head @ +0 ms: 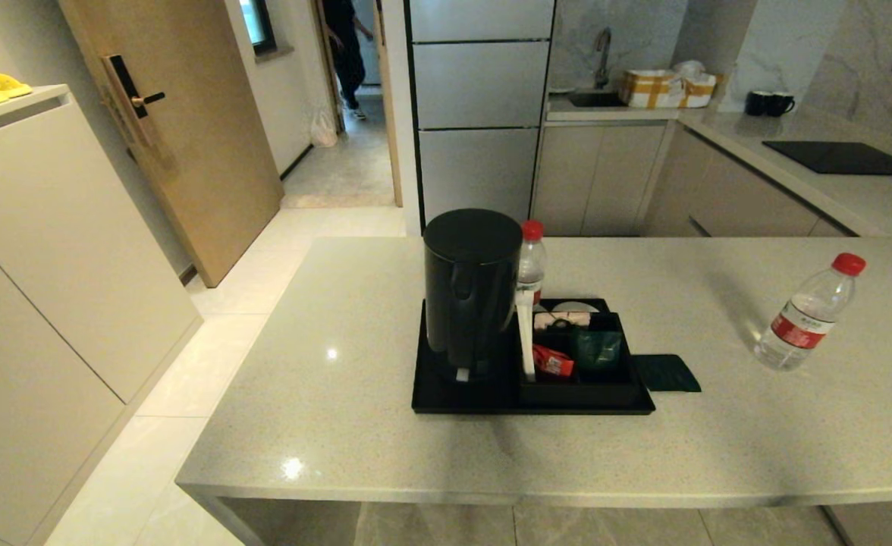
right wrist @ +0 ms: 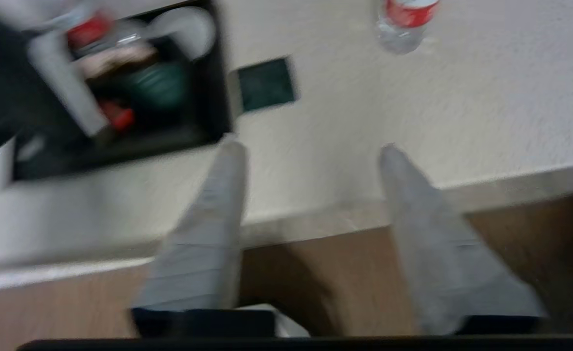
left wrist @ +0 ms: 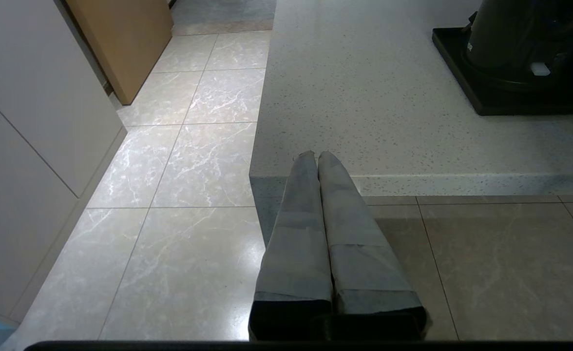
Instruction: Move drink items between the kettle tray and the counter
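Observation:
A tall black kettle [head: 470,292] stands on the kettle tray [head: 453,400] in the middle of the counter [head: 340,394]. Just behind the kettle, one red-capped water bottle [head: 531,262] stands on the tray. The other bottle [head: 806,315] stands on the counter far to the right. A dark green sachet [head: 666,372] lies flat on the counter beside the tray's sachet box [head: 579,388]. No arm shows in the head view. My left gripper [left wrist: 317,155] is shut and empty at the counter's near left corner. My right gripper [right wrist: 311,148] is open and empty, off the counter's front edge, short of the sachet [right wrist: 266,84].
A farther worktop with a black hob [head: 844,158] and two dark mugs [head: 768,102] runs along the back right. Pale cabinets [head: 51,250] and a wooden door [head: 188,129] line the left, with tiled floor [left wrist: 179,146] between them and the counter.

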`<state>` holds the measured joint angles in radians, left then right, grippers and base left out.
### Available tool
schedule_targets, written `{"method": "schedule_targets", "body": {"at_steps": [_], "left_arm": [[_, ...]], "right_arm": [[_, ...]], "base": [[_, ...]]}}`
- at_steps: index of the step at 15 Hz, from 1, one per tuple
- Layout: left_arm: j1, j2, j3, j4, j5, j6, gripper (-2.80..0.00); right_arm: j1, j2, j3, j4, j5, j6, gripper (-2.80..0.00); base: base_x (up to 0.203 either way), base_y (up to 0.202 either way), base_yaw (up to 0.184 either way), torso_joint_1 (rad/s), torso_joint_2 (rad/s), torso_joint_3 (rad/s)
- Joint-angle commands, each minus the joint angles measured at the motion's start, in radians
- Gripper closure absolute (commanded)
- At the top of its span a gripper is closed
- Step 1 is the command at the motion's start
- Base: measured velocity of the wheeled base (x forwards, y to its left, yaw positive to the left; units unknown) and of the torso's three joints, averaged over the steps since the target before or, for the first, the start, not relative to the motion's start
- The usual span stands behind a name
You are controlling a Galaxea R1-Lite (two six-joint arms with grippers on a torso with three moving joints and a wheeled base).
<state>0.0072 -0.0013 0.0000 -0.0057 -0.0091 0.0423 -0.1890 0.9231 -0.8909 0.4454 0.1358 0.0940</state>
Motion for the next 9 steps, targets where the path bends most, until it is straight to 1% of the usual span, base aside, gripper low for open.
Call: {"method": "schedule_targets", "body": {"at_steps": [1,2,3,4,5,6,7,9], "left_arm": [[0.0,0.001,0.0,0.0,0.0,0.001,0.0],[0.0,0.001,0.0,-0.002,0.0,0.001,0.0],[0.0,0.001,0.0,0.0,0.0,0.001,0.0],[0.0,0.001,0.0,0.0,0.0,0.001,0.0],[0.0,0.001,0.0,0.0,0.0,0.001,0.0],[0.0,0.001,0.0,0.0,0.0,0.001,0.0],[0.0,0.001,0.0,-0.002,0.0,0.001,0.0],[0.0,0.001,0.0,0.0,0.0,0.001,0.0]], "right_arm": [[0.005,-0.278,-0.004,0.148,0.03,-0.014,0.0],[0.02,-0.356,-0.008,0.231,0.039,-0.025,0.0],[0.059,-0.431,-0.013,0.317,0.043,-0.039,0.0],[0.137,-0.485,-0.019,0.396,0.036,-0.05,0.0],[0.193,-0.538,-0.013,0.451,0.009,-0.05,0.0],[0.211,-0.581,0.006,0.485,-0.021,-0.04,0.0],[0.212,-0.634,0.051,0.482,-0.046,-0.025,0.0],[0.198,-0.76,0.158,0.472,-0.124,0.012,0.0]], "base": [[0.0,0.0,0.0,0.0,0.0,0.0],[0.0,0.0,0.0,0.0,0.0,0.0],[0.0,0.0,0.0,0.0,0.0,0.0],[0.0,0.0,0.0,0.0,0.0,0.0],[0.0,0.0,0.0,0.0,0.0,0.0],[0.0,0.0,0.0,0.0,0.0,0.0],[0.0,0.0,0.0,0.0,0.0,0.0],[0.0,0.0,0.0,0.0,0.0,0.0]]}}
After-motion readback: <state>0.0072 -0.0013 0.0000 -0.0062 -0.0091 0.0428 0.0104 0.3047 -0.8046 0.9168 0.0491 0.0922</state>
